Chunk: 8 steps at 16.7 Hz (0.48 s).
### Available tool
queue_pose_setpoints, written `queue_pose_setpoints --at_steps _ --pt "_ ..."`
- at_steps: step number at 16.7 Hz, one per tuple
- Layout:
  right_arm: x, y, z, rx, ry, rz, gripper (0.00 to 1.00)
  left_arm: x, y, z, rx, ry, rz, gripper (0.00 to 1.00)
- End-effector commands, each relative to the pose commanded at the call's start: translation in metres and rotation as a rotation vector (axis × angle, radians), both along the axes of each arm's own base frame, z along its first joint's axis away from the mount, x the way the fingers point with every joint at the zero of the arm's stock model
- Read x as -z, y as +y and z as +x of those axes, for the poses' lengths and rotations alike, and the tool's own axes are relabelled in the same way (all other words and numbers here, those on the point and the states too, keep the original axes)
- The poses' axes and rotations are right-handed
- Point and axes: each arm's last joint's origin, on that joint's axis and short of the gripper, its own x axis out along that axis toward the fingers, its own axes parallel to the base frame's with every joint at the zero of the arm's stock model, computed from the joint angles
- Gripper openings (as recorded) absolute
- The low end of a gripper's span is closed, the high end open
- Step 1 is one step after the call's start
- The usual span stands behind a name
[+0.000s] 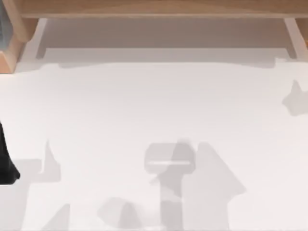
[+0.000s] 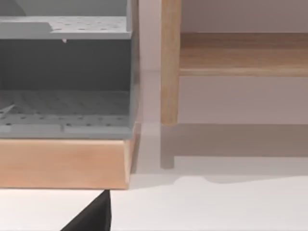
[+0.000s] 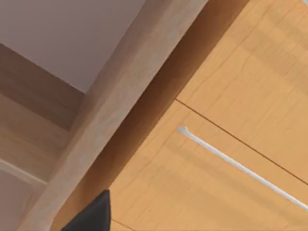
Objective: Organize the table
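Observation:
The table (image 1: 144, 115) is a plain white flat surface with grey shadows of the arms across its near half. A light wooden frame (image 1: 154, 8) borders its far side. A black part of my left arm (image 1: 6, 163) shows at the table's left edge. In the left wrist view a black piece of my left gripper (image 2: 91, 216) hangs over the white surface near a wooden base. A black piece of my right gripper (image 3: 91, 214) sits close to a wooden panel (image 3: 216, 159) with a slim white bar handle (image 3: 240, 166).
A grey perforated rack (image 2: 65, 77) stands on a wooden base (image 2: 62, 163) at the table's far left corner. Beside it rise a wooden post (image 2: 170, 62) and a wooden shelf (image 2: 243, 53). A shadow falls on the white surface under the frame.

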Motion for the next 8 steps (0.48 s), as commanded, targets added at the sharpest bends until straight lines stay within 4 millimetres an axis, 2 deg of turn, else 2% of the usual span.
queue_pose_setpoints --at_steps 2,4,6,8 --pt "0.01 0.013 -0.043 -0.014 -0.023 0.14 1.0 0.0 0.0 0.0 0.0 0.0 0.0 1.0" --pt "0.03 0.022 -0.077 -0.029 -0.036 0.272 1.0 0.0 0.0 0.0 0.0 0.0 0.0 1.0" --pt "0.056 0.027 -0.099 -0.041 -0.035 0.388 1.0 0.0 0.0 0.0 0.0 0.0 0.0 1.0" --pt "0.082 0.03 -0.111 -0.048 -0.024 0.482 1.0 0.0 0.0 0.0 0.0 0.0 0.0 1.0"
